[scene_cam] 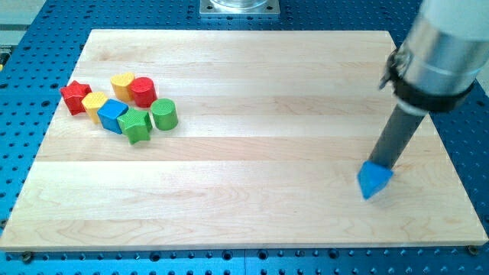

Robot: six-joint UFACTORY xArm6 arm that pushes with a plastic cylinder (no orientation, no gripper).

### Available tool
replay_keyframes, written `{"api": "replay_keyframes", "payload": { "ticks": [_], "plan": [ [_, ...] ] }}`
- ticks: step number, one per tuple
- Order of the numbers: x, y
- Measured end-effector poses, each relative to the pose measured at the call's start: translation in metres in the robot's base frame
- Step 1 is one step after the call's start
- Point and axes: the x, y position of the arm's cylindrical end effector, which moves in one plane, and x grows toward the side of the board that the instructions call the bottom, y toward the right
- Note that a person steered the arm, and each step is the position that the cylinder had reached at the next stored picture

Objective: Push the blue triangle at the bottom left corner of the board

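- One blue triangle (374,181) is lying alone at about 4 o'clock on the wooden board (244,198), near the view's right edge and well apart from every other block.
- My tip (380,164) is sitting at the triangle's upper edge, at its 12 o'clock side, seemingly touching it; the rod is rising toward 1 o'clock.
- There are no fingers here to spread or pinch: the arm is ending in a plain rod.
- Seven other blocks are crowding together at about 10 o'clock on the board.
- Two reds: a red star (76,97) at the cluster's 9 o'clock and a red cylinder (142,92) at its 1 o'clock.
- Two yellows: one yellow block (122,85) at 12 o'clock, another yellow block (94,103) beside the star.
- Two greens: a green star (135,125) at 6 o'clock and a green cylinder (163,114) at 3 o'clock.
- One blue cube (112,115) is sitting in the middle.
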Motion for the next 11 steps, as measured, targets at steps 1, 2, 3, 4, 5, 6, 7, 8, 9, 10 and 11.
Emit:
{"api": "replay_keyframes", "payload": {
  "ticks": [1,2,3,4,5,6,7,8,9,10,11],
  "plan": [
    [0.024,0.033],
    [0.033,-0.031],
    [0.037,-0.156],
    [0.038,-0.127],
    [0.058,-0.084],
    [0.073,-0.182],
    [0.068,-0.279],
    [0.065,-0.301],
    [0.046,-0.246],
    [0.02,-0.238],
    [0.02,-0.316]
  ]
}}
